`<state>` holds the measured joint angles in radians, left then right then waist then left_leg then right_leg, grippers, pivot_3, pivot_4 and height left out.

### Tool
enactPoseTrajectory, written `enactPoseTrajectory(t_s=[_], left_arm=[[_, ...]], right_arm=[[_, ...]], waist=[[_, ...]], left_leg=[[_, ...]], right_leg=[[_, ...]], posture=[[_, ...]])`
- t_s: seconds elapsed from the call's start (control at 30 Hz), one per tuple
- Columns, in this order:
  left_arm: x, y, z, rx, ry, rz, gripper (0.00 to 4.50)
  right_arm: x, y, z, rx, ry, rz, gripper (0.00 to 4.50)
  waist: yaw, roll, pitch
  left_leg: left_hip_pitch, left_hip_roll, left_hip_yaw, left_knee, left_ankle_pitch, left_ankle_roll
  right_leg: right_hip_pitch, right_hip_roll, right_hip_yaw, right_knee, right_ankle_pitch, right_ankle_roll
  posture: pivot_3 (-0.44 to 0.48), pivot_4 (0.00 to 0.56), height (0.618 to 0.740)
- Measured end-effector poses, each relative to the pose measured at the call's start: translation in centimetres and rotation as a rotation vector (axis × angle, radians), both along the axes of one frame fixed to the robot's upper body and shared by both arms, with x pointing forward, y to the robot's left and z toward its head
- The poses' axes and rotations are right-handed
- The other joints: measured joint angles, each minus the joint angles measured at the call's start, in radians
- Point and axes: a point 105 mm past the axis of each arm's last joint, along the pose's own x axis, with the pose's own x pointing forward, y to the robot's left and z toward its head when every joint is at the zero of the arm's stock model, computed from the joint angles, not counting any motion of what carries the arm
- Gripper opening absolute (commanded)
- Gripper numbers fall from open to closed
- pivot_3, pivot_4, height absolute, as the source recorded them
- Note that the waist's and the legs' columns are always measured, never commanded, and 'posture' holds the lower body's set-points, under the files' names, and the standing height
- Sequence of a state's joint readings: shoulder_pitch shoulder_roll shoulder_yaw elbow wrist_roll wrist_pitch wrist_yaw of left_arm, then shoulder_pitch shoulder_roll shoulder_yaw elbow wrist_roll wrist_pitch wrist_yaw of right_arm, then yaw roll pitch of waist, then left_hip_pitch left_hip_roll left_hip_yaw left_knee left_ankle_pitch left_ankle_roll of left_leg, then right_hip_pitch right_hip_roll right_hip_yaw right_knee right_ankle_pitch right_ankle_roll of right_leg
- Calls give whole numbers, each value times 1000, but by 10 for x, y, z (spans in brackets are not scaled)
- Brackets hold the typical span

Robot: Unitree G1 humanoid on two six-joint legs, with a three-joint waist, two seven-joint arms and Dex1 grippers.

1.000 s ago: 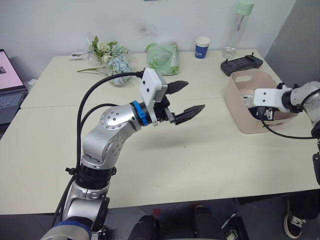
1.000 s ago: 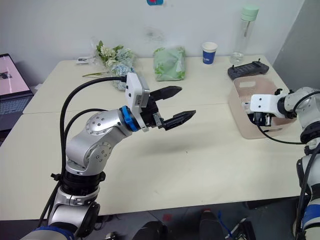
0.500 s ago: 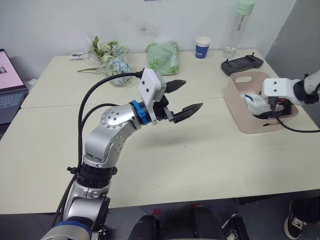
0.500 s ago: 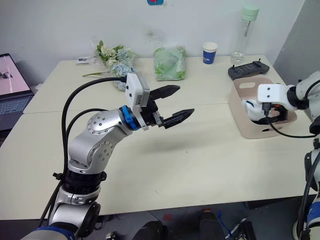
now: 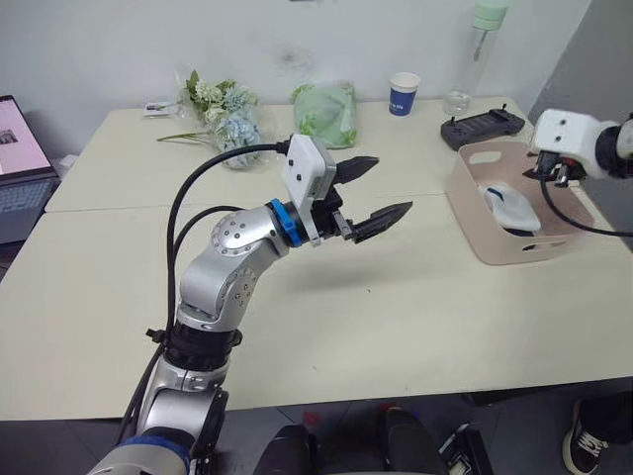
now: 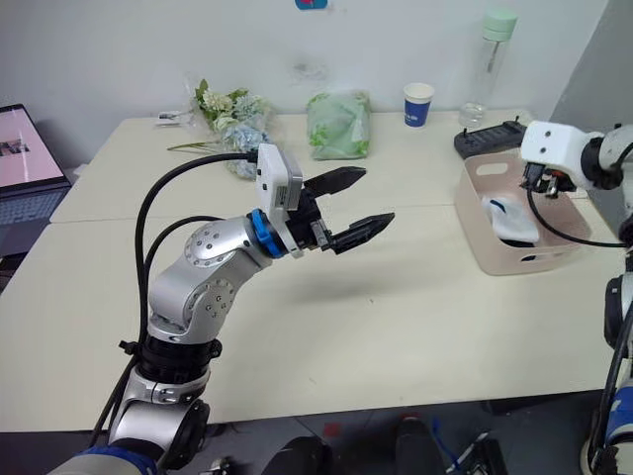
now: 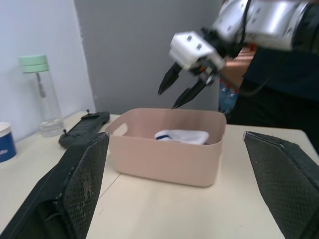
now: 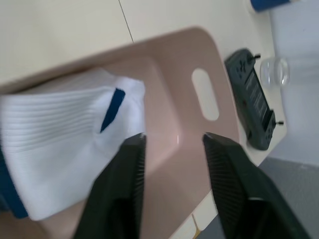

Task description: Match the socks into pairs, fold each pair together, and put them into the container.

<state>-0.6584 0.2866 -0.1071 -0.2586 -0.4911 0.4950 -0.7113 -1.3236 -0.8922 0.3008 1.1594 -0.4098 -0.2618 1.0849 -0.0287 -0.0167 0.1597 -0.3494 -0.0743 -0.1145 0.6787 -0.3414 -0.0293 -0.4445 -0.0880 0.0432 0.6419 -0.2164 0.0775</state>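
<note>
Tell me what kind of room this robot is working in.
Probably an office or lab workroom, not a home: pale rectangular tables pushed together against a plain wall, an open laptop at one end, and a black handheld controller beside a clear water bottle with a green cap.

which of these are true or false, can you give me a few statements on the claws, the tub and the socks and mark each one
1. The left claw is open and holds nothing. True.
2. A white sock lies inside the pink tub. True.
3. The right claw is shut on the white sock. False: it is open above the tub, clear of the sock.
4. The paper cup stands inside the tub. False: it stands on the table near the far edge, beside the green bag.
5. The black controller lies behind the tub. True.
</note>
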Motion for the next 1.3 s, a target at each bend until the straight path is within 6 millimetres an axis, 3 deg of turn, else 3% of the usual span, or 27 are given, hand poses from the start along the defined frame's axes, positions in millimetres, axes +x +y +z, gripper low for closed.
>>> enactPoseTrajectory(t_s=[0.1, 0.43, 0.77, 0.83, 0.93, 1.0, 1.07, 1.2, 1.3], left_arm=[[-6, -5, 1, -3, 16, -43, 4500], [-7, -5, 1, 6, 22, -42, 4500], [-8, 2, -2, 45, 20, -18, 4500], [-5, 13, -3, 66, 15, 19, 4500], [4, 36, -1, 89, 2, 103, 4500], [9, 53, -2, 115, -6, 164, 4500], [13, 69, -8, 140, -3, 221, 4500], [18, 115, -28, 175, 55, 387, 4500], [16, 132, -44, 169, 103, 458, 4500]], right_arm=[[5, 9, -17, 11, 29, 9, 30], [2, 2, -81, 9, 154, -55, 30], [3, 4, -75, 1, 150, -43, 30], [4, -3, -48, -19, 87, -48, 593], [3, -13, 11, -36, -67, -64, 1613], [4, -10, 34, -30, -146, -51, 2376], [5, -6, 40, -12, -176, -41, 3091], [14, 40, 43, 261, -235, 97, 4487], [13, 88, 29, 524, -212, 230, 4487]], waist=[[-4, 0, 0], [-3, 0, 0], [-4, 0, 0], [-4, 3, 1], [-3, 3, 2], [-7, 3, 1], [-8, 3, 1], [-24, 3, 1], [-24, 3, 1]], left_leg=[[0, 0, 0, 0, 0, 0], [0, 0, 0, 1, 0, 0], [0, 0, 0, 0, 0, 0], [-1, 0, 0, 0, 0, 0], [-1, -1, 0, -1, 0, 0], [0, -1, 1, -1, 0, 0], [0, -1, 1, -1, 0, 0], [1, 3, 0, -1, 0, 0], [0, 8, -6, 0, 0, 0]], right_leg=[[0, 0, 0, 1, 0, 0], [0, 0, 0, 0, 0, 0], [0, 0, 0, 1, 0, 0], [-2, 0, 1, 1, 0, 0], [-2, 1, 0, 1, 0, 0], [-1, 2, 0, 1, 0, 0], [-1, 2, 1, 1, 0, 0], [-2, 2, 1, 1, 0, 0], [-1, 2, -1, 1, 0, 0]], posture=[[0, 150, 740], [0, 150, 740], [0, 150, 740], [0, 150, 740], [0, 150, 740], [0, 150, 740], [0, 150, 740], [0, 150, 740], [0, 150, 740]])
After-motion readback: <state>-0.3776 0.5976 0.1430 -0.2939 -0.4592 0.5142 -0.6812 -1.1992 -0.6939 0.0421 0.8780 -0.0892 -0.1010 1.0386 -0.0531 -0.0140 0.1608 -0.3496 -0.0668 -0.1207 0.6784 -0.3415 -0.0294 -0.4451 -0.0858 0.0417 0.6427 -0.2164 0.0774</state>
